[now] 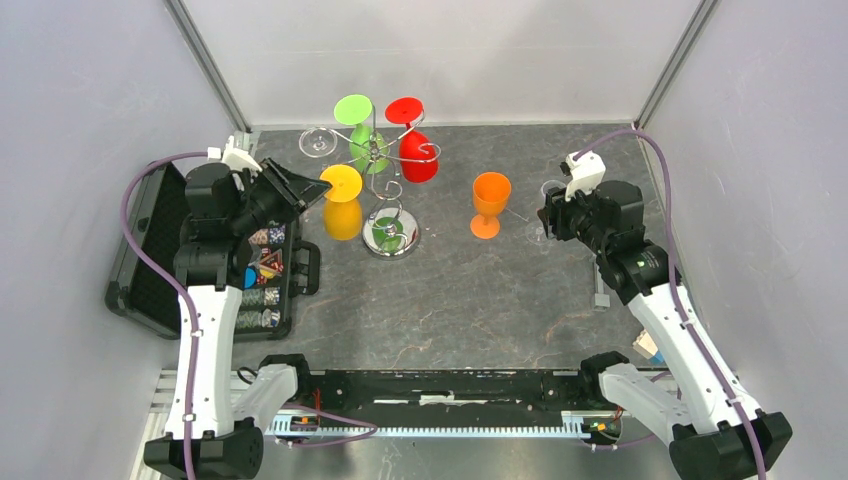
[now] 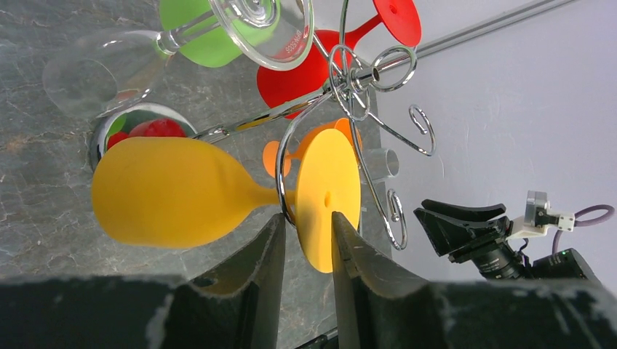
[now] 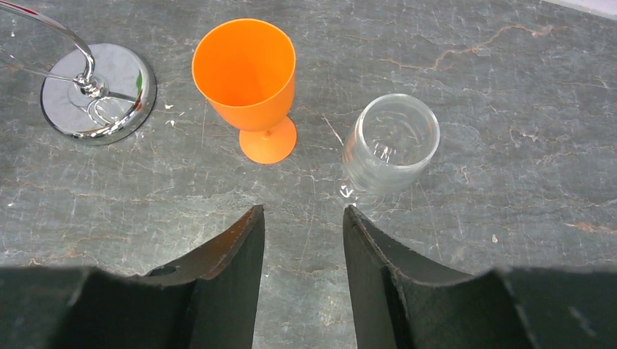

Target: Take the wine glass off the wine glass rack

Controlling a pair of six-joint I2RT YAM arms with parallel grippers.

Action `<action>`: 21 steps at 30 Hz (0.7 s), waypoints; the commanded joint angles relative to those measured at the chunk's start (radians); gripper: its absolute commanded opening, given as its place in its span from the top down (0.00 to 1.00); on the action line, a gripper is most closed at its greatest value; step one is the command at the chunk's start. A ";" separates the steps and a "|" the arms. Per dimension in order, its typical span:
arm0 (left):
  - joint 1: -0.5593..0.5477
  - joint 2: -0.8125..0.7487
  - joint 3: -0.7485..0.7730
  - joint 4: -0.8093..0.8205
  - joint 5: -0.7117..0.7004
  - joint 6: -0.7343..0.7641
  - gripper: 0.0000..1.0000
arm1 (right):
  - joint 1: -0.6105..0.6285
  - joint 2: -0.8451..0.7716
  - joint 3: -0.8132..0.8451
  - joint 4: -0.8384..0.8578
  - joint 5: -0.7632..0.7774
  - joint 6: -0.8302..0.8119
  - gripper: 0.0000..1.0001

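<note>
The chrome wine glass rack [image 1: 391,236] stands mid-table with several glasses hanging upside down from its arms: yellow [image 1: 342,212], green [image 1: 367,148], red [image 1: 419,157] and a clear one [image 1: 318,140]. My left gripper [image 1: 318,188] is at the yellow wine glass [image 2: 171,202]. Its jaws stand narrowly apart, one on each side of the round foot [image 2: 327,193]. One fingertip [image 2: 277,231] is by the stem and the rack's wire, the other overlaps the foot's flat face. My right gripper [image 3: 303,218] is open and empty above the table, near a clear glass [image 3: 389,142].
An orange glass [image 1: 490,203] stands upright on the table right of the rack; it also shows in the right wrist view [image 3: 247,76]. A black open case [image 1: 200,262] of small items lies at the left. Grey walls enclose the table.
</note>
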 commanded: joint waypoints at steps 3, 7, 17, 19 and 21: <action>0.003 -0.013 0.002 0.034 0.020 -0.037 0.61 | -0.003 -0.021 -0.014 0.039 0.024 0.007 0.52; 0.004 -0.013 0.005 0.013 0.020 -0.030 0.55 | -0.002 -0.023 -0.019 0.043 0.023 0.010 0.52; 0.004 -0.024 0.028 -0.026 0.013 -0.024 0.61 | -0.003 -0.029 -0.031 0.051 0.018 0.012 0.56; 0.004 -0.025 0.039 -0.031 0.012 -0.023 0.62 | -0.003 -0.028 -0.034 0.051 0.021 0.011 0.57; 0.004 -0.024 0.049 -0.039 0.006 -0.020 0.63 | -0.003 -0.028 -0.036 0.052 0.022 0.011 0.57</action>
